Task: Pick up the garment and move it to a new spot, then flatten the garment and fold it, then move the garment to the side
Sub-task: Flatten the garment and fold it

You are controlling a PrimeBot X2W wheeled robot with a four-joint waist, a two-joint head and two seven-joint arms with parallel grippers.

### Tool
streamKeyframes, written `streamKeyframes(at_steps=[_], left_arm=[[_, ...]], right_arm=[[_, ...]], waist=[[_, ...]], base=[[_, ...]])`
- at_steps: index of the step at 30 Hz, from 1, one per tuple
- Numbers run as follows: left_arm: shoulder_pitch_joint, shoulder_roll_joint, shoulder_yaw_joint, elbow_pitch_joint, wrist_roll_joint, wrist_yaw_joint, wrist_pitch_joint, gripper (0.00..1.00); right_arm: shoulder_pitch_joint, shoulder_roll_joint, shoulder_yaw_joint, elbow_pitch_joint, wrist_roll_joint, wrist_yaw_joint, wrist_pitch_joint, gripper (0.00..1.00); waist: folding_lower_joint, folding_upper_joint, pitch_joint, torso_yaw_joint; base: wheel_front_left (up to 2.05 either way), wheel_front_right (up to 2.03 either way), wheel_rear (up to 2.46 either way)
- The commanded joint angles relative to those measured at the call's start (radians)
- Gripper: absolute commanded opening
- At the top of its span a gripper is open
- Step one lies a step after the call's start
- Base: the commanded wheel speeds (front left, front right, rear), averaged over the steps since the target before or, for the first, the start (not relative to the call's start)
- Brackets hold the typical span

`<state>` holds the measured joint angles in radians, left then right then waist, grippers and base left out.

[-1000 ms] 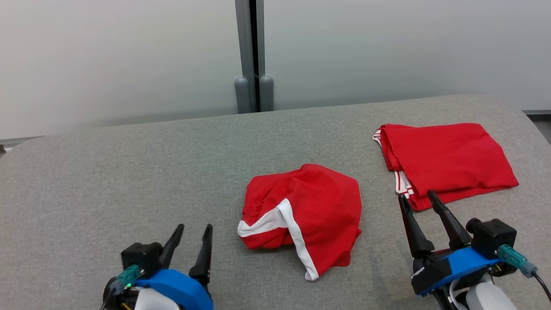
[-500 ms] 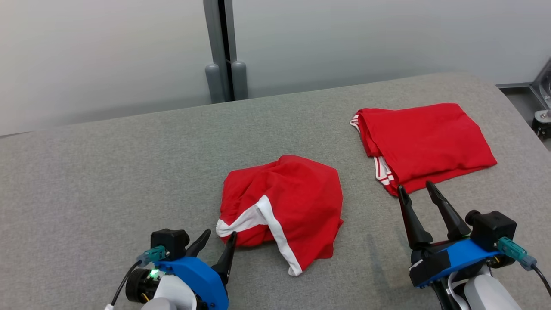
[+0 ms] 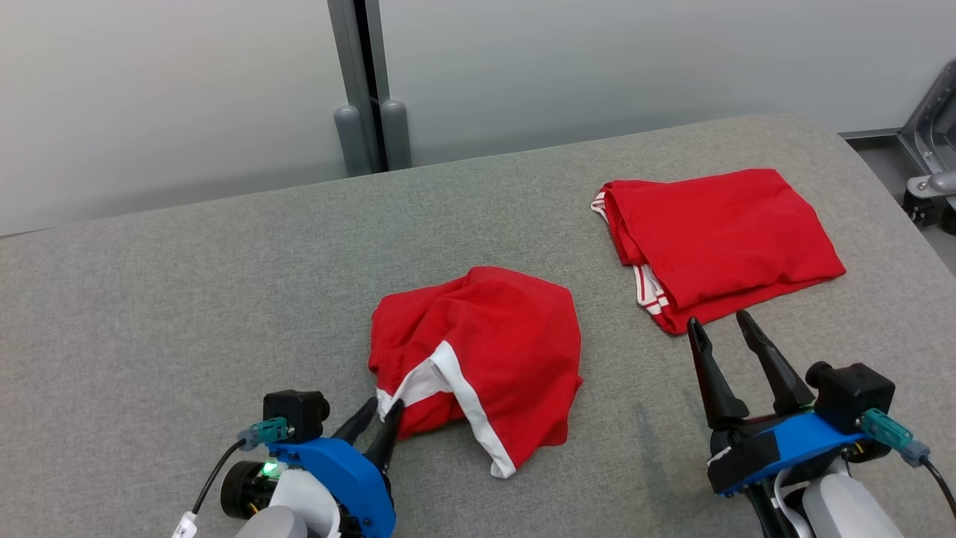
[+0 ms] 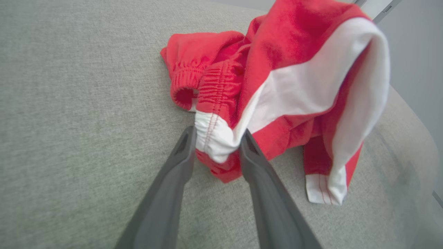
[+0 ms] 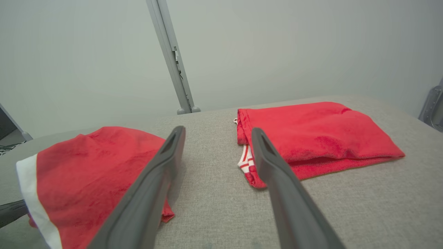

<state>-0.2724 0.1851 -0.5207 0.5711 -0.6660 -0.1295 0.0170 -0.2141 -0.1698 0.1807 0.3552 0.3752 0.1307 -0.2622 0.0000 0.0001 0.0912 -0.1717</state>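
Note:
The garment (image 3: 485, 351), crumpled red shorts with a white stripe, lies mid-table; it also shows in the left wrist view (image 4: 294, 69) and the right wrist view (image 5: 97, 162). My left gripper (image 3: 385, 405) is at its near-left edge. In the left wrist view my left gripper (image 4: 217, 133) has its fingers on either side of the white waistband corner, partly narrowed with the cloth between them. My right gripper (image 3: 717, 319) is open and holds nothing; it stands right of the garment and just short of another red piece. Its fingers (image 5: 258, 145) point toward that piece.
A second red garment (image 3: 721, 239), folded flat, lies at the back right of the grey padded table (image 3: 187, 299). A grey post (image 3: 358, 82) stands behind the table against a pale wall. A metal frame (image 3: 930, 164) shows past the table's right edge.
The head camera has swung right. My left gripper has moved forward and right to the garment's white corner, and its fingers have narrowed around it. My right gripper stays open.

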Motion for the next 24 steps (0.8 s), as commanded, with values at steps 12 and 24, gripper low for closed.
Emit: streamKeyframes(at_steps=[12, 24], left_arm=[[-0.050, 0.029, -0.022, 0.025, -0.034, 0.007, -0.068, 0.00], [0.020, 0.137, 0.050, -0.021, -0.027, 0.111, -0.116, 0.00]], right_arm=[[0.004, -0.005, -0.003, 0.002, -0.005, 0.000, -0.003, 1.00], [0.019, -0.009, 0.005, 0.010, -0.005, 0.000, -0.003, 1.00]], waist=[[0.0000, -0.0001, -0.014, 0.032], [0.0000, -0.0001, -0.041, 0.103]], base=[[0.00, 0.00, 0.00], [0.00, 0.00, 0.00]])
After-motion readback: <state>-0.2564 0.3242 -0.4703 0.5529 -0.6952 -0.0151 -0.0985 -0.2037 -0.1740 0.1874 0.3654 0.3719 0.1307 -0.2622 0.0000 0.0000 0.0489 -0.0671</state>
